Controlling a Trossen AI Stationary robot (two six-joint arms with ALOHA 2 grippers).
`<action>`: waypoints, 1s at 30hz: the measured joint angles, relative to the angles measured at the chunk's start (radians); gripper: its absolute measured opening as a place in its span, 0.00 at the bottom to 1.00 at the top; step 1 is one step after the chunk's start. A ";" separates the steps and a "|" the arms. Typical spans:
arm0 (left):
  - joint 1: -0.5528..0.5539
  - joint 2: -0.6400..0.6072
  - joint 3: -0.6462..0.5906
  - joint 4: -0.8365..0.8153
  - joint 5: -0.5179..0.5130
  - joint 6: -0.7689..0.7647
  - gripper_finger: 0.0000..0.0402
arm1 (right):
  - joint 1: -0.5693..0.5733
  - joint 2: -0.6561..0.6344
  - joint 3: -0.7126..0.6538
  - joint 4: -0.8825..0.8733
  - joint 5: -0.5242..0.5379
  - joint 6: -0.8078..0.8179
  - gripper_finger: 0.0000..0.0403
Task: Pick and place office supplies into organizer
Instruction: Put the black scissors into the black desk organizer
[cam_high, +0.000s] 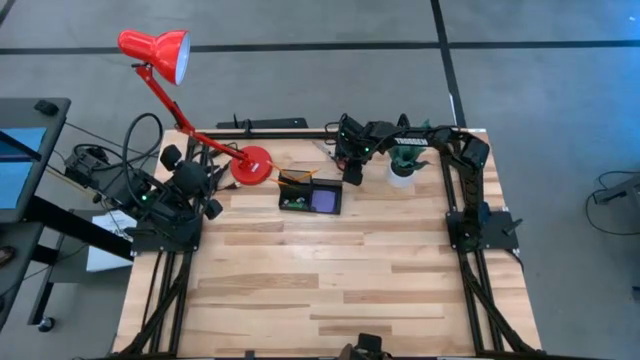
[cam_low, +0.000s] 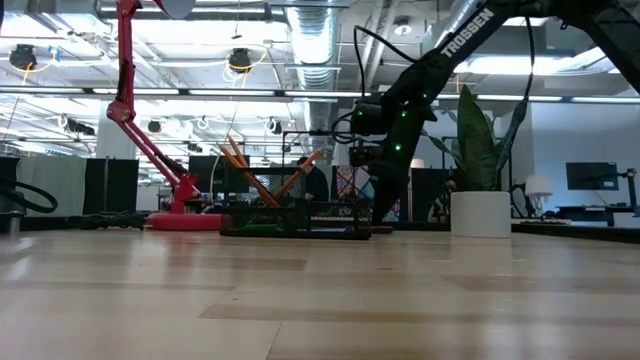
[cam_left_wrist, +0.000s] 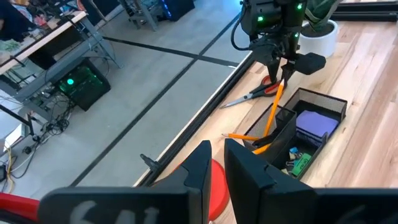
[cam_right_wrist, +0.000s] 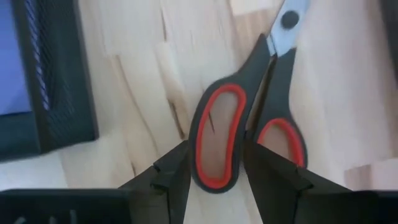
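The scissors lay flat on the table, outside the organizer and just beyond its far side, near the table's back edge. In the right wrist view the red-lined handle loops pointed toward the camera and the blades away. The right gripper stood directly over them, one handle loop lying between its two fingers. The fingers were apart and bracketed the loop on both sides; whether the pads actually touched the plastic could not be told, and the scissors showed no sign of being lifted.

The organizer sat near the middle of the table's back half, just beside the round base of the red lamp. Its contents indicated that most of the task was complete:
- The orange pencils stood tilted in the taller section.
- The purple notepad lay in the low compartment.
- A small green item, probably the eraser, lay in the adjoining low compartment.
- The black pens could not be made out with certainty.

Judging from this, the scissors were the last item visibly outside the organizer, and grasping, lifting and placing them remained to be done.

The left gripper waited at the left side of the table, well apart from the organizer, with its jaws nearly closed on nothing. A potted plant stood close to the right arm.
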 joint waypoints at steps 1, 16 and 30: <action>0.000 0.000 0.000 0.000 -0.001 -0.004 0.09 | 0.000 -0.001 0.001 0.000 -0.002 0.001 0.36; 0.000 0.000 0.000 0.000 0.003 -0.029 0.09 | 0.034 0.016 -0.004 -0.001 0.039 -0.007 0.36; 0.000 0.000 0.000 0.000 0.009 -0.029 0.09 | 0.015 0.053 0.004 0.020 0.061 -0.004 0.36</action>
